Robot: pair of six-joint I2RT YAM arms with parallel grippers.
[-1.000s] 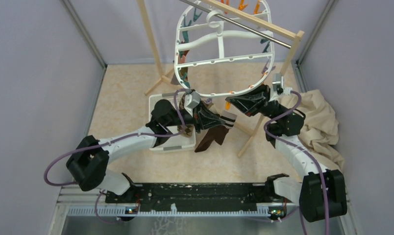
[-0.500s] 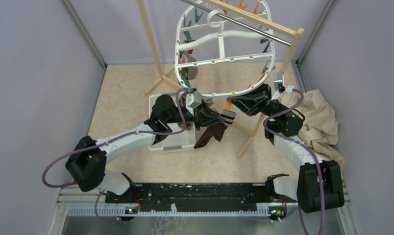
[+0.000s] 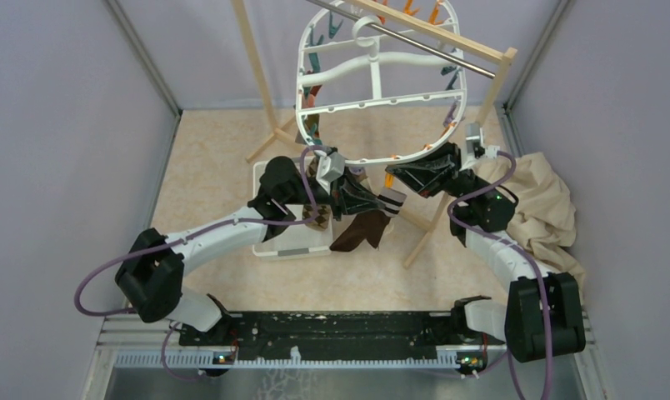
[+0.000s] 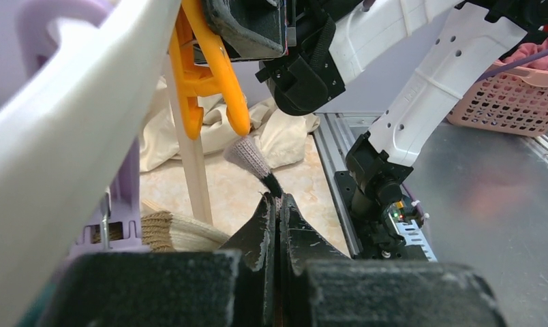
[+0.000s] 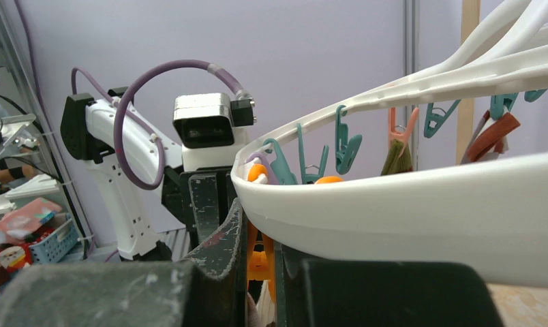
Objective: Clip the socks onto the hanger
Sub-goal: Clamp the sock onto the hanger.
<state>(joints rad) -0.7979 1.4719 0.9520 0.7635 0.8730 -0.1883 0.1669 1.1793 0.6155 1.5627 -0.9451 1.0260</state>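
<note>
A dark brown sock (image 3: 361, 232) with a grey ribbed cuff (image 4: 247, 155) hangs over the middle of the counter (image 3: 215, 179), pinched in the left claw (image 3: 367, 202), whose fingers are pressed together on the fabric. The cuff reaches up to just below an orange peg (image 4: 213, 68) on the near rim of the hanger (image 3: 373, 79). This is a white oval frame with cross ribs, tilted and hooked onto a metal bar (image 3: 415, 42) above the counter's far edge. The right claw (image 3: 393, 177) is closed almost fully on that orange peg. Teal pegs (image 5: 343, 146) line the rim, and an olive scrap (image 5: 396, 158) and a rust one (image 5: 493, 136) are clipped farther round. A purple peg (image 4: 125, 197) sits beside a cream ribbed cuff (image 4: 169, 231). The bar belongs to a wooden rack (image 3: 252, 67) standing toward the far edge. A white tray (image 3: 294, 248) lies under the left arm, left of centre. A beige cloth (image 3: 540, 200) is heaped at the right edge. The counter is speckled beige, shut in by pale lilac walls (image 3: 65, 125).
</note>
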